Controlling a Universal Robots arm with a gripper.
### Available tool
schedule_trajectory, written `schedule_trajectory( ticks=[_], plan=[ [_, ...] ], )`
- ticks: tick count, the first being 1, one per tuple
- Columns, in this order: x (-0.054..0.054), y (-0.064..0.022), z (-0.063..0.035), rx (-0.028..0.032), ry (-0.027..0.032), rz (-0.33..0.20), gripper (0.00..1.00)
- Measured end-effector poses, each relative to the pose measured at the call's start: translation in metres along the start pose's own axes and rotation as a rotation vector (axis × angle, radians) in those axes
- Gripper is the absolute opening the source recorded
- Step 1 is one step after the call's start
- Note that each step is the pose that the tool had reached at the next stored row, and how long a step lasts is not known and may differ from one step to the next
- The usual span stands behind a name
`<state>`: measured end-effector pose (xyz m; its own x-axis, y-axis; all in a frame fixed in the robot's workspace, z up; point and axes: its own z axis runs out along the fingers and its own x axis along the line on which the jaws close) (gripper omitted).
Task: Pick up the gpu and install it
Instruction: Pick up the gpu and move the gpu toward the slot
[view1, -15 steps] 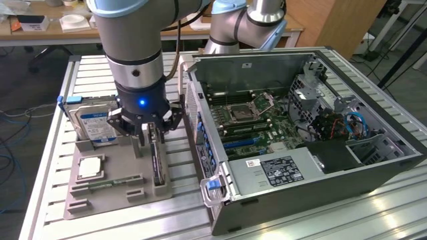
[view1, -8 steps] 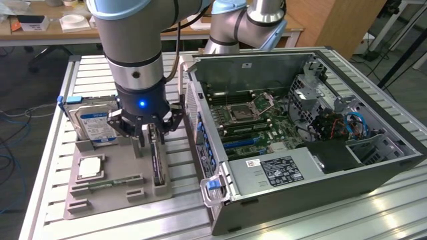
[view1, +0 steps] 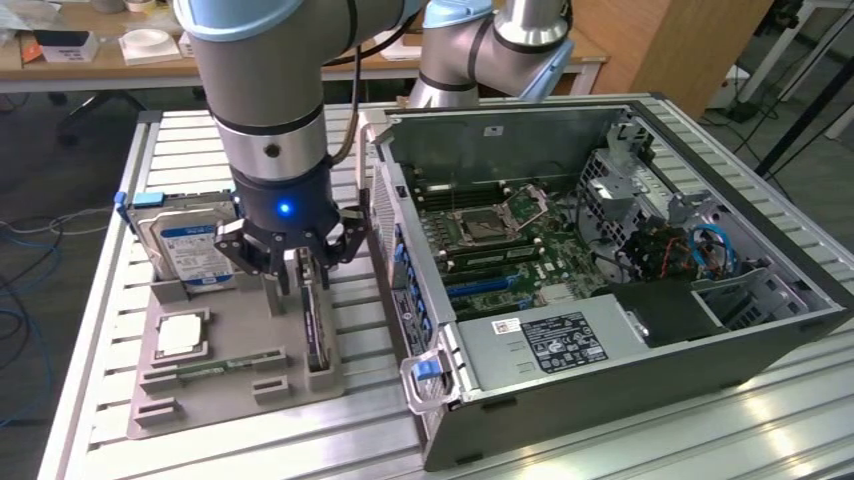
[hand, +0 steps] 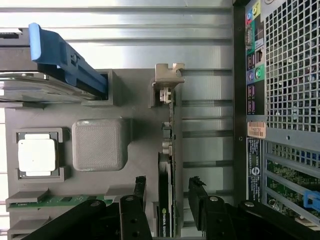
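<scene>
Slatted aluminium table (view1: 94, 350): ribbed, matte silver.

A grey printed holder (view1: 200, 405) is laid flat on it, a slab with raised pockets. A fine layered texture is seen on its rounded square pad (hand: 100, 144).

A slim green memory stick (view1: 220, 368) is laid in a front slot. A square processor (view1: 179, 335) with a silver lid is seated in a square pocket just behind it.

The gpu (hand: 166, 215) is stood on edge in a narrow slot of the holder, on the side toward the case. It is seen edge-on as a thin dark slab.

The gripper (view1: 296, 282) is positioned over the gpu with its jaws apart. One black finger is placed on each side of the card, and a gap is seen on both sides in the wrist view, so nothing is clamped. A blue light is lit on the black wrist.

The hard drive (view1: 187, 245), a silver box with a blue-white label, is stood upright at the back of the holder, with a blue plastic rail along it.

The PC case (view1: 747, 330), in dark steel, is laid on its side with the side panel off. Its perforated rear grille (hand: 295, 60) is turned toward the holder. Inside, a green motherboard (view1: 521, 255), blue cables (view1: 714, 250) and a grey power supply box (view1: 561, 340) with a black-printed label are exposed.

A wooden desk (view1: 80, 70) is seen beyond.
</scene>
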<state>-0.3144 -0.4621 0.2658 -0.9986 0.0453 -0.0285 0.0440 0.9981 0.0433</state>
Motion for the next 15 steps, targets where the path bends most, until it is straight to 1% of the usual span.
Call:
schedule_trajectory(
  ticks=[15],
  plan=[
    [0.0,-0.0006,0.0123,0.001,0.0,0.0,0.47]
  ],
)
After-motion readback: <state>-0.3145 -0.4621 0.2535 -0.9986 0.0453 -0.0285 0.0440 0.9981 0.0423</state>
